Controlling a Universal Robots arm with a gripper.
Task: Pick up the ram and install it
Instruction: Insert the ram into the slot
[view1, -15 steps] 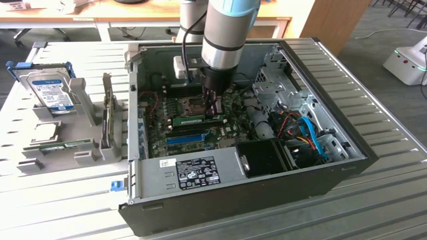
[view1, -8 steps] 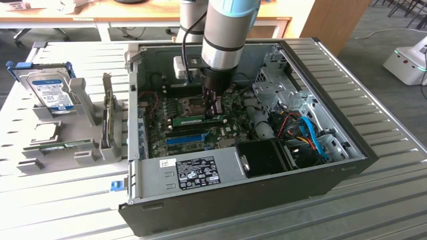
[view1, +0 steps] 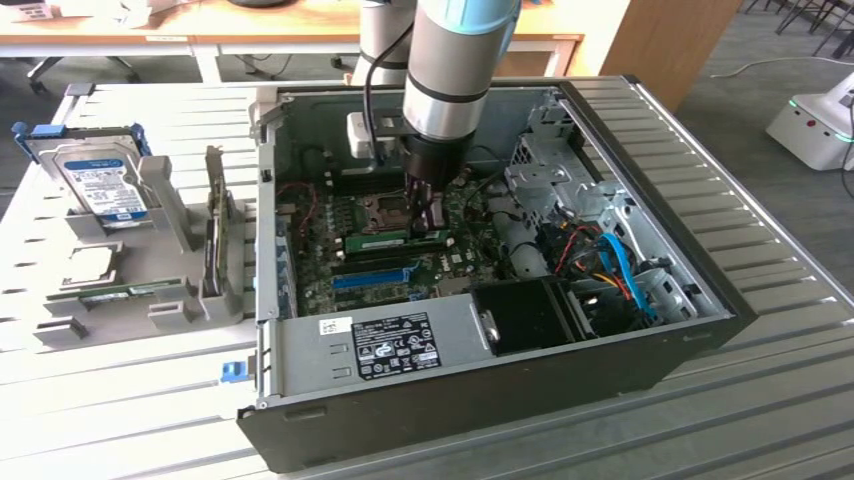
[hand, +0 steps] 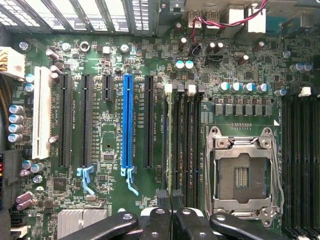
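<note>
The ram is a thin green stick standing edge-up in a memory slot on the motherboard, beside the CPU socket. In the wrist view the ram runs as a narrow green strip in the slot nearest the blue slot. My gripper reaches down into the open computer case. Its black fingertips are right over one end of the stick, and the gripper is shut with that end between the fingers.
A grey holder on the exterior view's left carries a silver hard drive with a blue label. Inside the case are a black fan housing, blue and orange cables and more black memory slots.
</note>
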